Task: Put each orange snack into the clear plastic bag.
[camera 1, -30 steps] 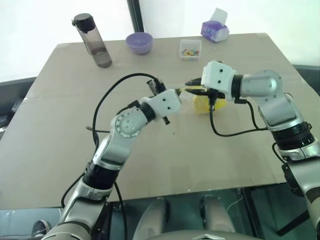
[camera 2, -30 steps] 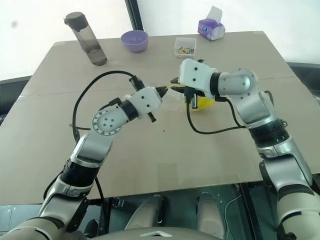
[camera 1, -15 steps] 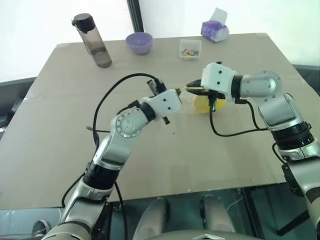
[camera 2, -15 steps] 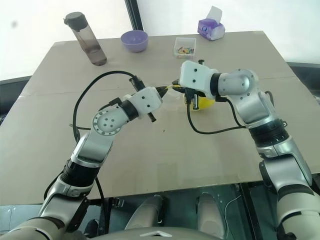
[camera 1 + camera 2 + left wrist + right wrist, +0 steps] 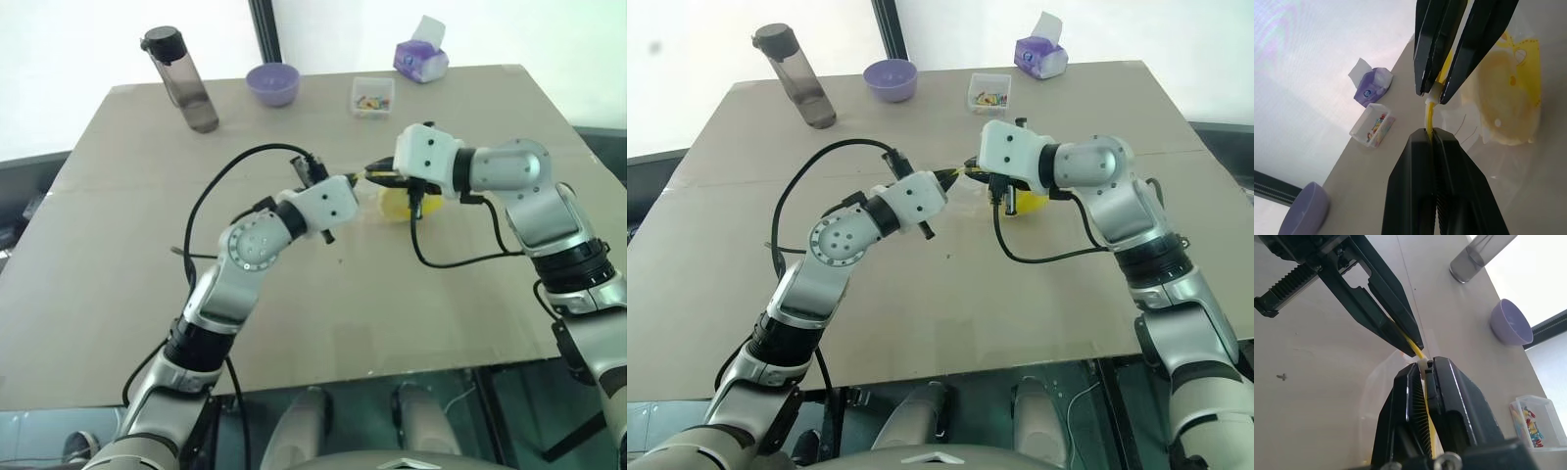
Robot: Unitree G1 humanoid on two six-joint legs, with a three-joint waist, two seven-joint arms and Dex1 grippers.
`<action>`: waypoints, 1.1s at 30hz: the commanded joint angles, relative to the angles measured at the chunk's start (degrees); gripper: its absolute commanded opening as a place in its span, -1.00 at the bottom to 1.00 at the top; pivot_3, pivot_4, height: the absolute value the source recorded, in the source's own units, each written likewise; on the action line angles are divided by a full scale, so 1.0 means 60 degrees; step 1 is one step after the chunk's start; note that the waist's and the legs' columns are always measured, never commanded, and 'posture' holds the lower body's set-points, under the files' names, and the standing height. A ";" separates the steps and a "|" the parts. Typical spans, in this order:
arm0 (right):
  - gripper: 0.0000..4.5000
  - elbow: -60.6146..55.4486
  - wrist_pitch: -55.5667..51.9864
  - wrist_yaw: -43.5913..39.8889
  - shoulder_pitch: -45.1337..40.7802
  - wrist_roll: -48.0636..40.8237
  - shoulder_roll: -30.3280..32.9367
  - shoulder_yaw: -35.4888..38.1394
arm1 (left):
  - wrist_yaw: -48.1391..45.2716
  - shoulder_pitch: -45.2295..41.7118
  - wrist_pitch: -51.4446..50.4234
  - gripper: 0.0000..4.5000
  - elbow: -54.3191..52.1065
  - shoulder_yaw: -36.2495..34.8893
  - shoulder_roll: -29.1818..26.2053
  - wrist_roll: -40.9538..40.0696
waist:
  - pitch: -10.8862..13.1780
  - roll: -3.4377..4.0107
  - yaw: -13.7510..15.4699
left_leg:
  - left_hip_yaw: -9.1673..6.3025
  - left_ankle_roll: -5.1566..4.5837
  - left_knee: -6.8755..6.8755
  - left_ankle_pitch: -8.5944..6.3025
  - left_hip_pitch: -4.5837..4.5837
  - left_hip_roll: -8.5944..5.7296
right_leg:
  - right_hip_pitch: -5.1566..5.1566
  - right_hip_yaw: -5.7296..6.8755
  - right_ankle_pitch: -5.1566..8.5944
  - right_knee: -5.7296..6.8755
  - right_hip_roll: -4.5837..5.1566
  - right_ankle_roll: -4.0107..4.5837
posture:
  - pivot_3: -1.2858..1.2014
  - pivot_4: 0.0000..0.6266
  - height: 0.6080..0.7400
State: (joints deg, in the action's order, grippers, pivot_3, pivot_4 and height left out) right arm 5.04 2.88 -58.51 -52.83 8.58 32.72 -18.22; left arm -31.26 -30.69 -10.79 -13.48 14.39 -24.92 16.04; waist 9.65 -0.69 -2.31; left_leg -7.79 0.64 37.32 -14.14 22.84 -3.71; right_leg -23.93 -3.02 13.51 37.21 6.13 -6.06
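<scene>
Currently, going from the left: a dark translucent water bottle with a black cap [image 5: 182, 80] stands at the far left of the tan table [image 5: 118, 294], with a round lilac bowl [image 5: 272, 83] to its right. Mid-table, the left gripper [image 5: 1431, 134] is clamped on the yellow zip strip [image 5: 1428, 115] of the crinkly clear plastic bag [image 5: 1508, 161]. Tip to tip with it, the right gripper [image 5: 1423, 366] pinches the white slider on that same strip (both jaw pairs fully closed). Inside the bag, just right of the grippers, sits the round yellow-orange bun [image 5: 1508, 100]. Far right: a small clear box of coloured bits [image 5: 372, 97], then a purple tissue pack [image 5: 421, 59].
</scene>
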 commanded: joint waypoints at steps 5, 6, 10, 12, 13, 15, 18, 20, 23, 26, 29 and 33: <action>-0.92 -0.0301 0.0100 -0.0002 -0.0029 0.0031 0.0051 0.0084 | 0.0010 -0.0064 0.0179 -1.00 -0.0513 0.0003 0.0020 0.0122 | 0.0000 0.0000 0.0000 | 0.0000 0.0000 0.0000 0.0000 0.0000 0.0000 | 0.0000 0.0000 0.0000 0.0000 0.0000 0.0000 | 0.03 -0.52 0.99; -0.92 -0.0271 0.0105 0.0017 -0.0031 0.0076 0.0092 0.0097 | 0.0020 -0.0050 0.0187 -1.00 -0.0489 -0.0017 0.0012 0.0130 | 0.0000 0.0000 0.0000 | 0.0000 0.0000 0.0000 0.0000 0.0000 0.0000 | 0.0000 0.0000 0.0000 0.0000 0.0000 0.0000 | 0.03 -0.52 0.99; -0.92 -0.0200 0.0078 0.0077 0.0037 0.0233 0.0300 0.0196 | 0.0046 0.0051 0.0199 -1.00 -0.0460 -0.0103 -0.0042 0.0143 | 0.0000 0.0000 0.0001 | 0.0000 0.0000 0.0000 0.0000 0.0000 0.0000 | 0.0000 0.0000 0.0000 0.0000 0.0000 0.0000 | 0.03 -0.52 0.99; -0.92 -0.0128 0.0071 0.0127 0.0085 0.0320 0.0443 0.0270 | 0.0051 0.0108 0.0242 -1.00 -0.0402 -0.0182 -0.0128 0.0140 | 0.0000 0.0000 0.0001 | 0.0000 0.0000 0.0000 0.0000 0.0000 0.0000 | 0.0000 0.0000 0.0000 0.0000 0.0000 0.0000 | 0.03 -0.52 0.99; -0.92 -0.0096 0.0066 0.0150 0.0114 0.0355 0.0520 0.0309 | 0.0055 0.0135 0.0269 -1.00 -0.0367 -0.0226 -0.0176 0.0135 | 0.0000 0.0000 0.0000 | 0.0001 0.0000 0.0000 0.0000 0.0000 0.0000 | 0.0000 0.0000 0.0000 0.0000 0.0000 0.0000 | 0.03 -0.52 0.99; -0.92 -0.0080 0.0026 0.0181 0.0223 0.0388 0.0733 0.0429 | 0.0064 0.0189 0.0312 -1.00 -0.0319 -0.0307 -0.0270 0.0127 | 0.0000 0.0000 0.0001 | 0.0000 0.0000 0.0000 0.0000 0.0000 0.0000 | 0.0000 0.0000 0.0000 0.0000 0.0000 0.0000 | 0.03 -0.52 0.99; -0.92 0.0003 -0.0029 0.0240 0.0467 0.0437 0.1237 0.0681 | 0.0079 0.0246 0.0448 -1.00 -0.0170 -0.0449 -0.0438 0.0100 | 0.0000 0.0000 0.0011 | 0.0001 0.0000 0.0000 0.0000 0.0000 0.0000 | 0.0000 -0.0001 0.0000 0.0000 0.0001 0.0000 | 0.03 -0.52 0.99; -0.92 0.0023 -0.0032 0.0269 0.0629 0.0431 0.1556 0.0803 | 0.0101 0.0274 0.0505 -1.00 -0.0132 -0.0472 -0.0497 0.0083 | 0.0000 0.0000 0.0029 | 0.0001 0.0000 0.0000 0.0000 0.0001 0.0000 | 0.0000 0.0000 0.0000 -0.0001 0.0001 0.0000 | 0.03 -0.52 0.99; -0.92 0.0142 0.0016 0.0348 0.0787 0.0451 0.2001 0.0938 | 0.0127 0.0276 0.0578 -1.00 -0.0058 -0.0482 -0.0544 0.0058 | 0.0000 0.0000 0.0019 | 0.0003 -0.0001 0.0000 0.0000 0.0000 0.0000 | 0.0001 -0.0002 0.0000 -0.0002 0.0001 0.0000 | 0.03 -0.52 0.99; -0.92 0.0244 0.0034 0.0447 0.0955 0.0535 0.2490 0.1154 | 0.0149 0.0293 0.0642 -1.00 -0.0023 -0.0474 -0.0547 0.0079 | 0.0000 0.0000 0.0006 | 0.0006 0.0000 0.0000 0.0000 0.0000 0.0000 | 0.0000 -0.0004 0.0000 -0.0001 0.0001 0.0000 | 0.03 -0.52 0.99; -0.92 0.0317 0.0007 0.0551 0.1006 0.0577 0.2764 0.1274 | 0.0161 0.0286 0.0694 -1.00 0.0027 -0.0460 -0.0536 0.0080 | 0.0000 0.0000 0.0015 | 0.0007 -0.0001 0.0000 -0.0001 0.0000 0.0000 | 0.0002 -0.0003 0.0000 -0.0003 0.0001 0.0000 | 0.03 -0.52 0.99; -0.92 0.0479 0.0033 0.0642 0.1013 0.0649 0.3019 0.1394 | 0.0171 0.0257 0.0762 -1.00 0.0114 -0.0458 -0.0526 0.0068 | 0.0000 0.0000 0.0002 | 0.0011 -0.0001 -0.0001 -0.0001 -0.0002 0.0001 | 0.0000 -0.0007 0.0000 -0.0001 0.0001 0.0000 | 0.03 -0.52 0.99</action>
State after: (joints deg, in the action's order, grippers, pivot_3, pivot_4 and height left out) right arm 7.92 2.82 -55.63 -46.35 12.10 49.34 -12.58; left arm -31.00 -28.92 -6.96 -12.64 13.52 -27.62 16.61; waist 9.65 -0.69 -2.30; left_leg -7.72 0.63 37.32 -14.15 22.83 -3.70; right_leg -23.92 -3.06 13.51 37.20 6.13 -6.06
